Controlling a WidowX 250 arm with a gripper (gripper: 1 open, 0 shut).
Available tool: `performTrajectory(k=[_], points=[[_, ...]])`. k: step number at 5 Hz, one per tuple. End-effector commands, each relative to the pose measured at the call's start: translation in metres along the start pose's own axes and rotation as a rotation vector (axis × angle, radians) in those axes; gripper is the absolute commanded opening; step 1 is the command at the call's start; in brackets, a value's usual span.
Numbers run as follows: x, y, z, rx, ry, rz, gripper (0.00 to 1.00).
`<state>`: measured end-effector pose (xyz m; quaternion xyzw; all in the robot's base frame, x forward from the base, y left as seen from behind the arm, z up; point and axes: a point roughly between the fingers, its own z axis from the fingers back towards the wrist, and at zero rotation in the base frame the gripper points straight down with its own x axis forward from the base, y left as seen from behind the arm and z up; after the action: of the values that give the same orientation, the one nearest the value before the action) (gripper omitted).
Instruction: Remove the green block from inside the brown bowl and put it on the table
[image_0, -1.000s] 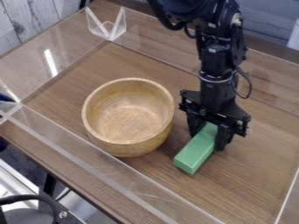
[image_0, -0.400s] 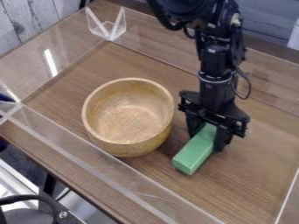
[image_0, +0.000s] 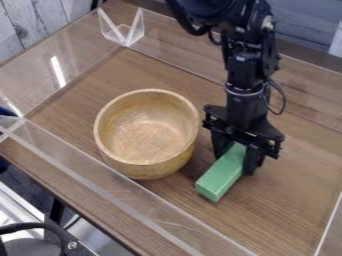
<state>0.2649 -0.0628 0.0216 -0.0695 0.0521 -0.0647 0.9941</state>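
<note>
The green block (image_0: 219, 181) lies flat on the table (image_0: 287, 215), just right of the brown bowl (image_0: 139, 160). The bowl is empty and upright. My gripper (image_0: 241, 152) points straight down over the block's far end. Its black fingers (image_0: 215, 140) sit close against both sides of that end, closed on the block. The near end of the block sticks out toward the front, resting on the wood.
Clear acrylic walls (image_0: 54, 70) edge the tabletop on the left and front. A small clear acrylic piece (image_0: 123, 28) stands at the back left. The arm rises from the gripper toward the top of the view.
</note>
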Motion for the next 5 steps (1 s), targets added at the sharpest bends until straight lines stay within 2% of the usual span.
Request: performTrajectory(k=[1, 2, 3, 4, 5], points=[[0.003, 0.000, 0.015, -0.007, -0.046, 0.001, 0.00], [0.002, 0.000, 0.017, -0.011, -0.046, 0.002, 0.00], [0.001, 0.000, 0.023, -0.014, -0.049, 0.011, 1.00], [0.000, 0.001, 0.033, -0.017, -0.062, 0.018, 1.00], [0.000, 0.002, 0.055, -0.017, -0.107, 0.021, 1.00]])
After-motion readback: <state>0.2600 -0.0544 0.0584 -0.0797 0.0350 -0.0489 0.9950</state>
